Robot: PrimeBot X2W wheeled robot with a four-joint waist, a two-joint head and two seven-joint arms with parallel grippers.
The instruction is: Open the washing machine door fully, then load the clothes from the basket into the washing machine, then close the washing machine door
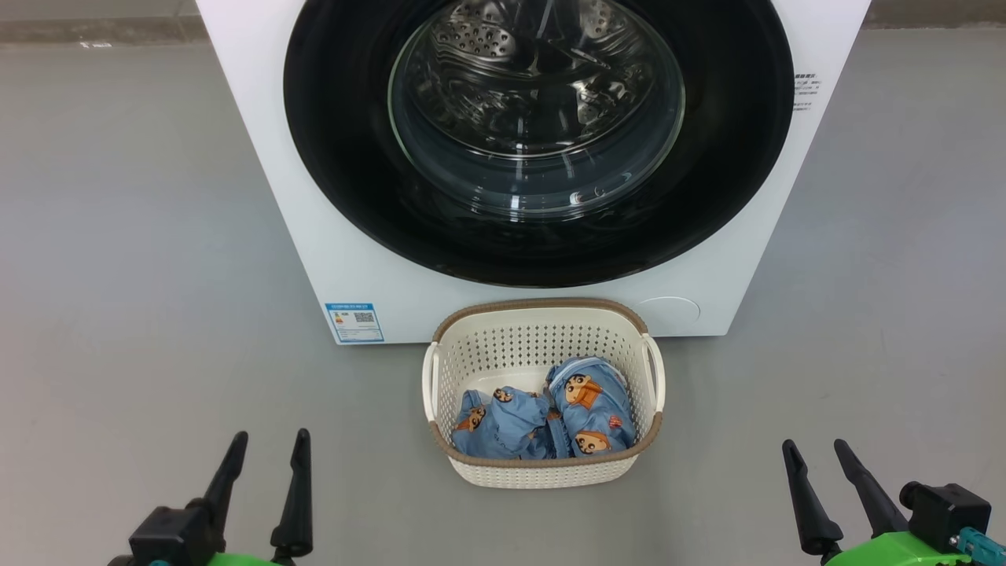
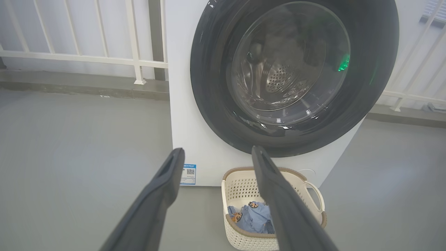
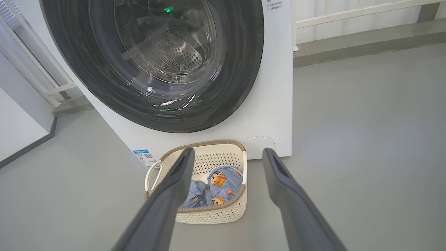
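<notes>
Left pincer point(image 1: 271, 434), right pincer point(image 1: 815, 444) spread wide, empty — clothes point(image 1: 550, 417) in basket point(image 1: 542, 472), door point(image 1: 338, 157) closed.

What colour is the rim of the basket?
Brown, woven-look rim on a cream basket; clearest in the head view.

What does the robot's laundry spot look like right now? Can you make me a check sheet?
Surface: smooth grey floor.
Job's things: white washing machine, its round black door looks shut; cream basket sits on the floor just in front of it; blue cartoon clothes lie inside the basket.
Clutter: nothing seen.
Grippers: left gripper open, holding nothing; right gripper open, holding nothing; both apart from the basket.
Cables: nothing seen.
Surroundings: white railing behind the machine; blue label low on the machine's front.
</notes>
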